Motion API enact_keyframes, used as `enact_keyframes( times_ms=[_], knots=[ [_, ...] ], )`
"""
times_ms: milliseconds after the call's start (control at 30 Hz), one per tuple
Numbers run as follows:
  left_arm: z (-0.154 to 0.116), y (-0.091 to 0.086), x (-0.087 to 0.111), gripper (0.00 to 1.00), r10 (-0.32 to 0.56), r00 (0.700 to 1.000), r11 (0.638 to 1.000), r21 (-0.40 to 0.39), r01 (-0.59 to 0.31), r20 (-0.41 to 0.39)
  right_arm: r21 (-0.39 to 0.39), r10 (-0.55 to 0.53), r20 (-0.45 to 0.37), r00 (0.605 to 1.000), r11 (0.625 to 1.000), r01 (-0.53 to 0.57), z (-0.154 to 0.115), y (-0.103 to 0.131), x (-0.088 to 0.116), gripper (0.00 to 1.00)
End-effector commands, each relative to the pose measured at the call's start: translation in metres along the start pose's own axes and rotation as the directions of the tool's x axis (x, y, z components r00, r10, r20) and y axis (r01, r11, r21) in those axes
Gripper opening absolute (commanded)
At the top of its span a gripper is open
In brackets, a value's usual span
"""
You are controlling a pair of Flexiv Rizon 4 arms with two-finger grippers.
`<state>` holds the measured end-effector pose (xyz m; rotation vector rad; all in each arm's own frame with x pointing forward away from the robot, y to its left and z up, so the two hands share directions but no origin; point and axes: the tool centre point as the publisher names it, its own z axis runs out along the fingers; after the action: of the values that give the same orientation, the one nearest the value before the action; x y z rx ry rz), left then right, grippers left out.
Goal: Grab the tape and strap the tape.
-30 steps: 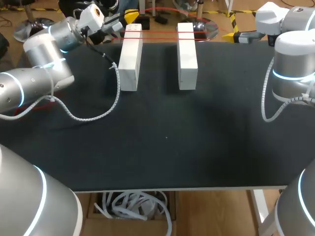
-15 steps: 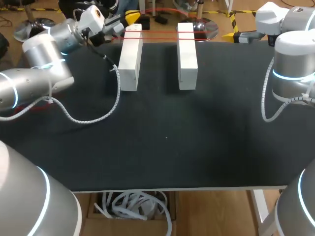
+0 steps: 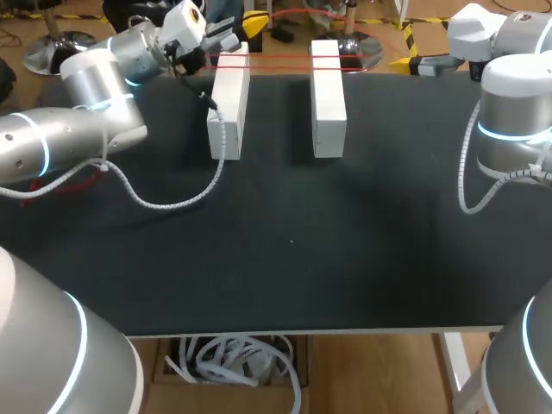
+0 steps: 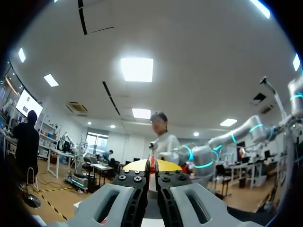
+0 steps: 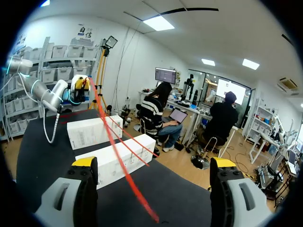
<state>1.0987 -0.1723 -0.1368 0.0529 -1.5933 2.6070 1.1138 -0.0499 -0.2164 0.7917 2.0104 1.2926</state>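
Tape (image 3: 280, 59) pinched inside the closed left tool (image 4: 152, 165)

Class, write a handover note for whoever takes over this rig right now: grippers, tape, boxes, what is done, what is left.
Left gripper: shut on the red tape, by the far end of the left white box.
Right gripper: open, near the table's far right corner; the tape runs ahead between its fingers.
Done: tape grabbed; red strands cross the far ends of the left and the right white box.
Left: probably finishing the strapping.
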Motion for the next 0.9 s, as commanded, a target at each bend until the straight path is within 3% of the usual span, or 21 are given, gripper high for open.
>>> enact_keyframes(
  times_ms=[33, 500, 900],
  knots=[
    [-0.0008, 0.003, -0.0108, 0.0, -0.001, 0.997, 1.0, 0.005, 0.002, -0.08, 0.003, 0.0, -0.001, 1.0, 1.0, 0.0, -0.0001, 0.0005, -0.0003, 1.0],
    [0.0023, 0.0009, -0.0086, 0.0, 0.01, 0.988, 0.999, 0.033, -0.005, -0.151, 0.003, 0.0, -0.001, 1.0, 1.0, 0.0, -0.0001, 0.0005, -0.0003, 1.0],
    [-0.0029, 0.0023, -0.011, 0.0, 0.016, 0.996, 1.0, 0.018, -0.015, -0.088, 0.003, 0.0, -0.001, 1.0, 1.0, 0.0, -0.0001, 0.0005, -0.0003, 1.0]
  ],
)
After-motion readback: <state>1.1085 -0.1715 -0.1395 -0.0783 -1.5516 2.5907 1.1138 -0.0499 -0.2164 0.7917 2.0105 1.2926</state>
